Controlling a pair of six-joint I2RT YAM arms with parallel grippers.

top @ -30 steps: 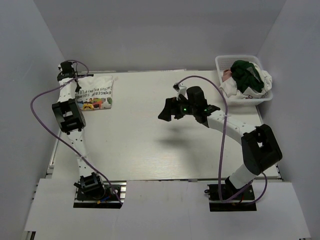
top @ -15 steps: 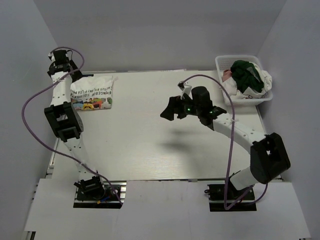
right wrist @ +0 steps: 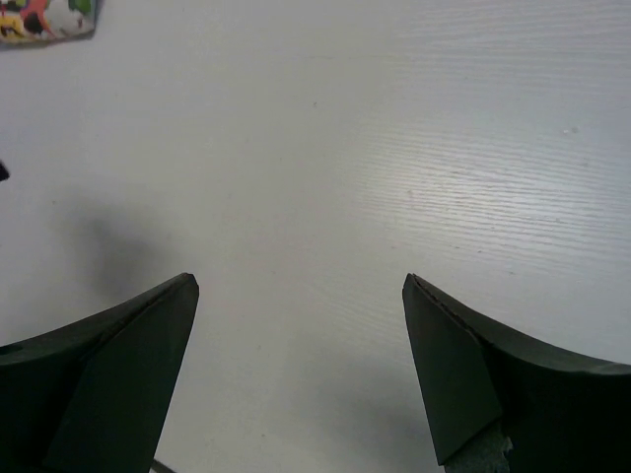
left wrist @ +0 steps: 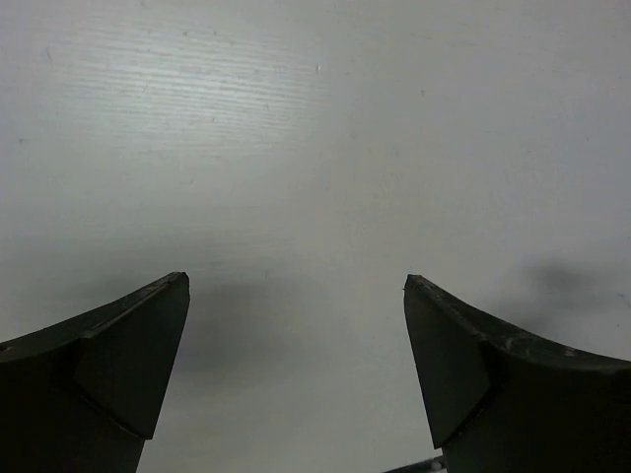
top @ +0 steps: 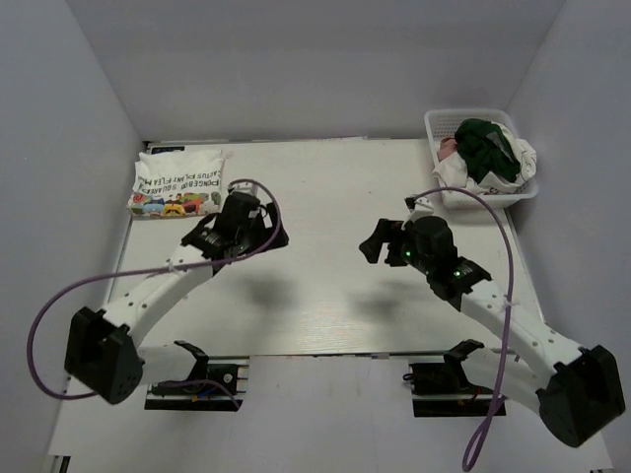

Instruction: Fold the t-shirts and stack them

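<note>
A folded white t-shirt (top: 177, 184) with a multicoloured graphic and dark lettering lies at the table's far left; one corner of it (right wrist: 39, 20) shows in the right wrist view. More t-shirts sit bunched in the basket: a dark green one (top: 488, 146) on top, a pink one (top: 449, 148) and a white one (top: 523, 160). My left gripper (top: 240, 232) (left wrist: 296, 281) hovers open over bare table, just near-right of the folded shirt. The right gripper (top: 380, 246) (right wrist: 301, 281) stands open over the table's middle right, holding nothing.
The white plastic lattice basket (top: 440, 123) stands at the far right corner. Grey walls enclose the table on three sides. Purple cables loop off both arms.
My left arm has swung away from the far left corner by the folded shirt to the middle left, its jaws now wide. The right arm has drawn back toward the near right.
</note>
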